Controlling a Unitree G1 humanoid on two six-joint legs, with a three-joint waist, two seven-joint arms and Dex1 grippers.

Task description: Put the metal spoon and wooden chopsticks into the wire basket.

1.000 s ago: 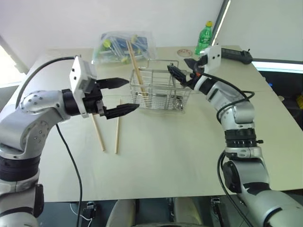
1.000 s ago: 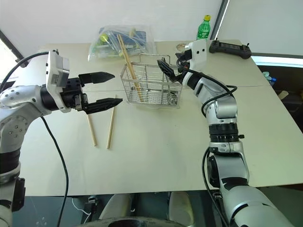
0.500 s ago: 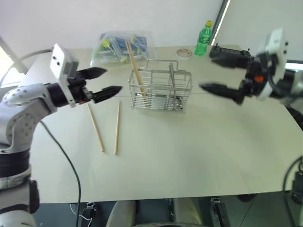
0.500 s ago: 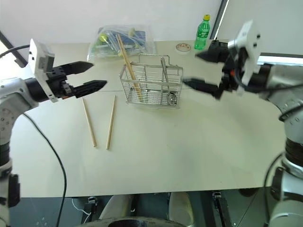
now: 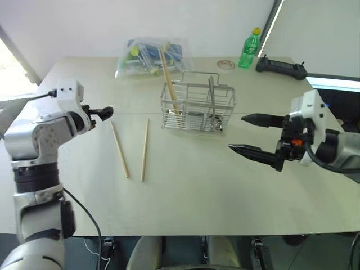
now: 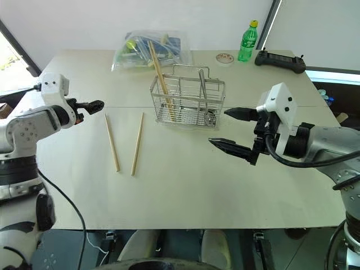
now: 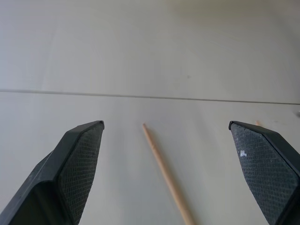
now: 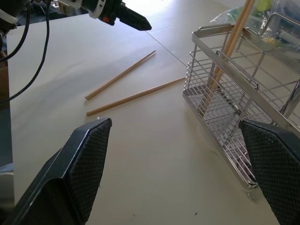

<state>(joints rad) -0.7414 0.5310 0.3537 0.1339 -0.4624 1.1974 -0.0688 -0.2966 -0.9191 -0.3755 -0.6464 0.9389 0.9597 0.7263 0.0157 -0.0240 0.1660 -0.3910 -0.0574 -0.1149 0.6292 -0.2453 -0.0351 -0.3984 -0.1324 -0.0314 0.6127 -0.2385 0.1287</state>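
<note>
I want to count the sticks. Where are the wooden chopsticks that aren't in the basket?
Two pale wooden chopsticks lie flat on the beige table, side by side but apart, left of the silvery wire basket, near the open left gripper.

Bench (image 6: 185, 185) carrying wire basket (image 6: 187, 104) mid-surface; two wooden chopsticks (image 6: 125, 143) lying left of it; plastic bag (image 6: 149, 48), green bottle (image 6: 244, 42), black controller (image 6: 280, 59) sitting along far edge.

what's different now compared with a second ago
The right gripper drew back from the wire basket toward the robot, open and empty. The left gripper swung out to the robot's left, open, near the far end of one chopstick. Both loose chopsticks, the pair leaning in the basket and the spoon stayed put.
</note>
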